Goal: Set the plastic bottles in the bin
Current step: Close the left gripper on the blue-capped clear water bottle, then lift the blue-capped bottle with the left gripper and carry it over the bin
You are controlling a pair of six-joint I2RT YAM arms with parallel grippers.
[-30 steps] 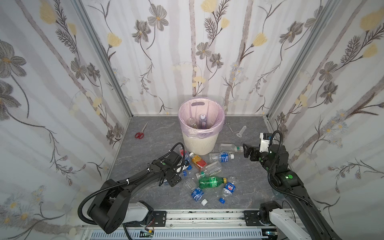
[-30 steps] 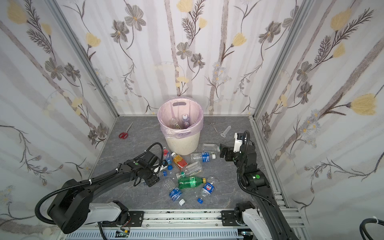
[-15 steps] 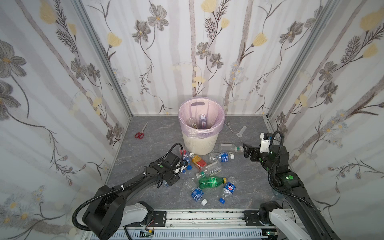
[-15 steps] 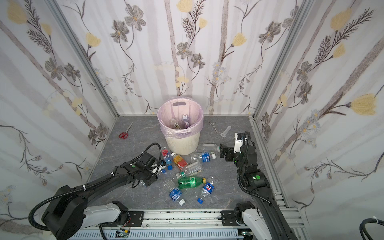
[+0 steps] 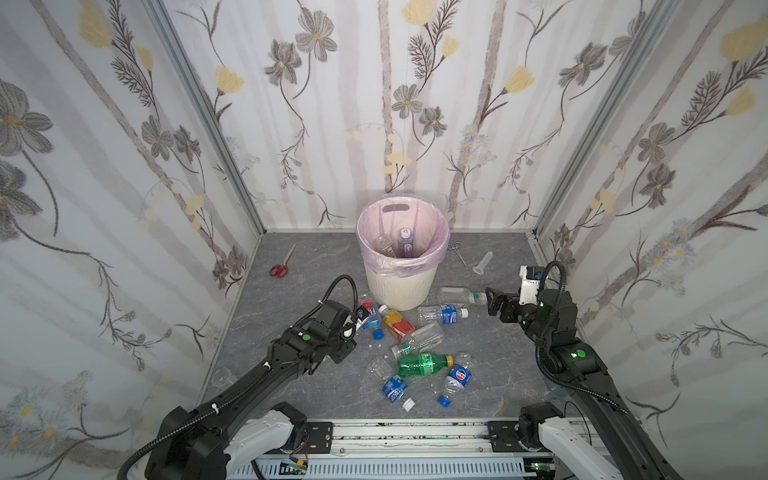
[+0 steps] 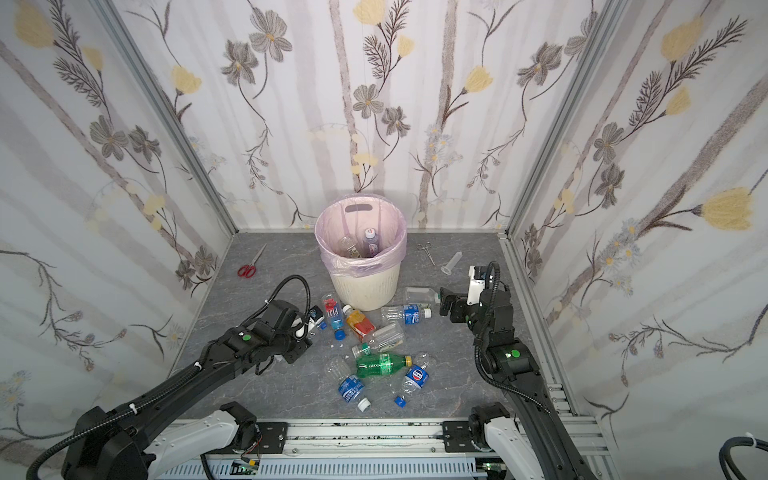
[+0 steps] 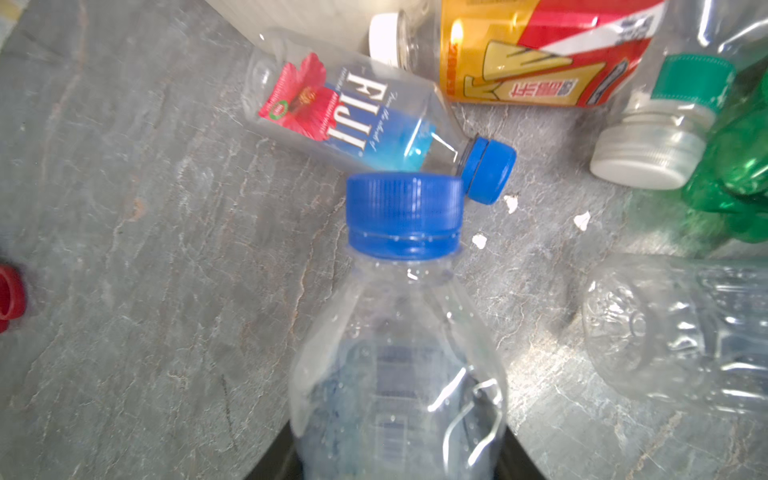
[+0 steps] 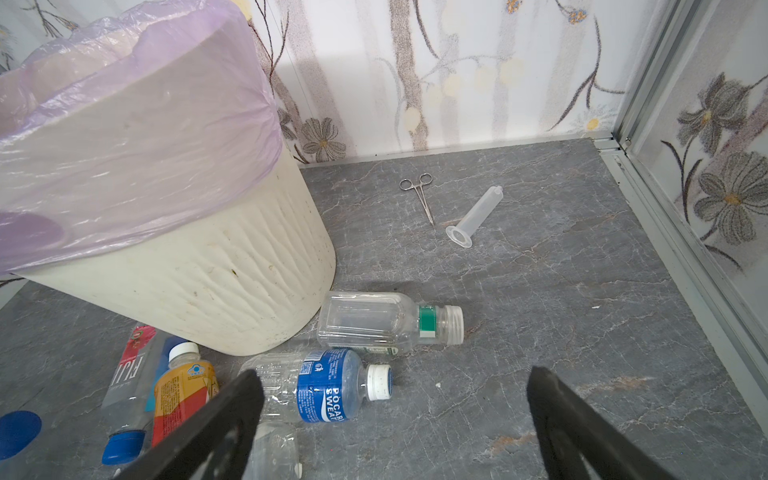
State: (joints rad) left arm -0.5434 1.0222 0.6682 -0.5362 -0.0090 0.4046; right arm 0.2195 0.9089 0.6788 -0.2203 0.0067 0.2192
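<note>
In the left wrist view my left gripper (image 7: 397, 457) is shut on a clear bottle with a blue cap (image 7: 405, 216), just above the floor beside the Fiji bottle (image 7: 353, 116). In both top views this gripper (image 5: 353, 328) (image 6: 309, 326) sits left of the bottle heap. The cream bin (image 5: 399, 286) with its pink liner holds two bottles (image 5: 405, 245). My right gripper (image 8: 395, 386) (image 5: 492, 301) hangs open to the right of the Pocari Sweat bottle (image 8: 320, 384), near a clear green-banded bottle (image 8: 374, 324). Orange (image 5: 397, 324) and green (image 5: 422, 365) bottles lie among several others.
Red scissors (image 5: 282, 266) lie at the back left. Steel forceps (image 5: 457, 251) and a clear flared tube (image 5: 484, 264) lie right of the bin. A blue-capped Pepsi bottle (image 5: 444, 401) lies near the front. Patterned walls close three sides, and a rail (image 5: 415, 436) runs along the front.
My left gripper has closed on the blue-capped clear bottle and shifted slightly forward. The right arm has not moved.
</note>
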